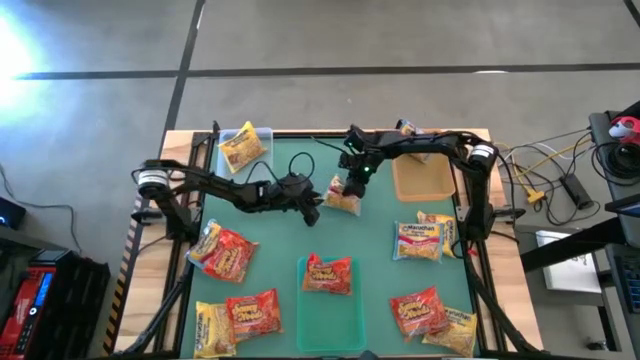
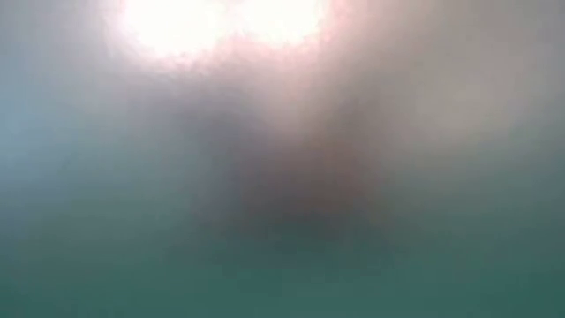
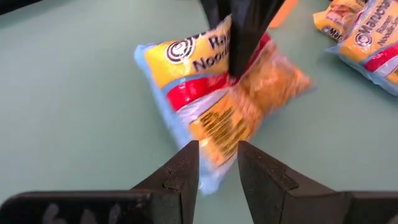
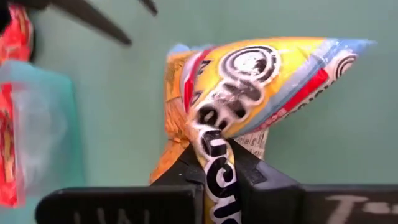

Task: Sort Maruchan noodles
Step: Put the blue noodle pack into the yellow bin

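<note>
A yellow Maruchan noodle packet (image 1: pixel 343 197) with a red band sits between my two grippers over the far middle of the green mat. My left gripper (image 1: pixel 318 203) comes at it from the table's left, and my right gripper (image 1: pixel 352 178) from the far right. Only the right is shut on it. Other packets lie on the mat untouched: red-orange ones (image 1: pixel 225 250) (image 1: pixel 255 312) (image 1: pixel 418 310), yellow ones (image 1: pixel 212 328) (image 1: pixel 455 330), and a pale one (image 1: pixel 420 240). The low view is a blur and shows nothing. My left gripper is part open by the packet's near corner (image 3: pixel 214 163), slanting down from the table's left. The rest of the packet (image 3: pixel 217 87) stands tilted beyond the fingers. My right gripper pinches a gathered edge of the wrapper (image 4: pixel 214 158) between its two fingers, slanting down from the far right. The packet's body (image 4: pixel 261 74) bulges out past the fingertips, and the wrapper is creased where it enters them.
A clear tray (image 1: pixel 262 133) at the far left holds a yellow packet (image 1: pixel 242 150). A brown tray (image 1: pixel 422 180) stands at the far right. A green tray (image 1: pixel 330 320) at the near middle holds a red-orange packet (image 1: pixel 327 273). Cables lie off the table's right side.
</note>
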You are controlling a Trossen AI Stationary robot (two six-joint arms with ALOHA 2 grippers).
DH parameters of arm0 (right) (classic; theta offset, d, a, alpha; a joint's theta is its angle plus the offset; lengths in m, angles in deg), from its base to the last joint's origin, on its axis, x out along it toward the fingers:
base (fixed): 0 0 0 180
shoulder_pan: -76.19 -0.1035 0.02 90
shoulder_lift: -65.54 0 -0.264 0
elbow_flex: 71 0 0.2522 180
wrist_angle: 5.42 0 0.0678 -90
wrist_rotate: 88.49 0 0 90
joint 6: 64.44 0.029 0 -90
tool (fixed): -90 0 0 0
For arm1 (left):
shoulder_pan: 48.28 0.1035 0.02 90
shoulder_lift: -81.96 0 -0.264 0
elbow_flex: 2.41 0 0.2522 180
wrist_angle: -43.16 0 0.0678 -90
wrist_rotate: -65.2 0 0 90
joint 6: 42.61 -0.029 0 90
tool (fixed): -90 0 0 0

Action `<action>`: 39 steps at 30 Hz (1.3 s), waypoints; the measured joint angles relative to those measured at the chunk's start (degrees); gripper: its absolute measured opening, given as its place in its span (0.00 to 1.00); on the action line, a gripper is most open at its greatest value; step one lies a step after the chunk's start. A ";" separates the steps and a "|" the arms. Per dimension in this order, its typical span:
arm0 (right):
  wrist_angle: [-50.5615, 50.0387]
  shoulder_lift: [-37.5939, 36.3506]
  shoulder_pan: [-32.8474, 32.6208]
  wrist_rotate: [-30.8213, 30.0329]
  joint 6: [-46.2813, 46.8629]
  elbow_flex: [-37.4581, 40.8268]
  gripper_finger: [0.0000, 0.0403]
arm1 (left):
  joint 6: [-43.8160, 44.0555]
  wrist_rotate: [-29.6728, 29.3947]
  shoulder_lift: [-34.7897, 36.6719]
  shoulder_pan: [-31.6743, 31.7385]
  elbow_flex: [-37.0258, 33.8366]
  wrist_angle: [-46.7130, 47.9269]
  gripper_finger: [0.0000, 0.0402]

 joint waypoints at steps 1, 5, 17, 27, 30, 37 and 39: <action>-1.38 -0.51 0.11 -0.27 -1.50 -0.67 0.04 | 0.43 -0.04 0.71 0.00 -0.77 -0.25 0.23; -6.12 -3.35 0.59 -4.07 -6.50 -3.17 0.04 | 2.21 -1.87 2.37 -0.07 -3.80 -0.28 0.23; -18.58 -17.31 2.42 -21.16 -15.93 -5.43 0.04 | 3.27 -3.87 2.56 -0.07 -8.71 -7.33 0.23; -28.16 -26.47 4.14 -38.74 -28.14 -5.45 0.04 | 1.86 -3.98 2.04 -0.07 -8.86 -10.44 0.23; -32.62 -26.59 6.02 -43.89 -26.99 -4.96 0.04 | 1.71 -3.97 2.04 -0.20 -8.59 -10.73 0.23; -33.03 -26.53 11.86 -46.43 -24.69 -0.79 0.04 | 1.45 -3.97 2.02 -0.65 -8.62 -10.79 0.23; -32.94 -26.53 13.27 -46.27 -24.21 -0.05 0.04 | 1.38 -3.95 2.02 -0.97 -8.62 -10.79 0.23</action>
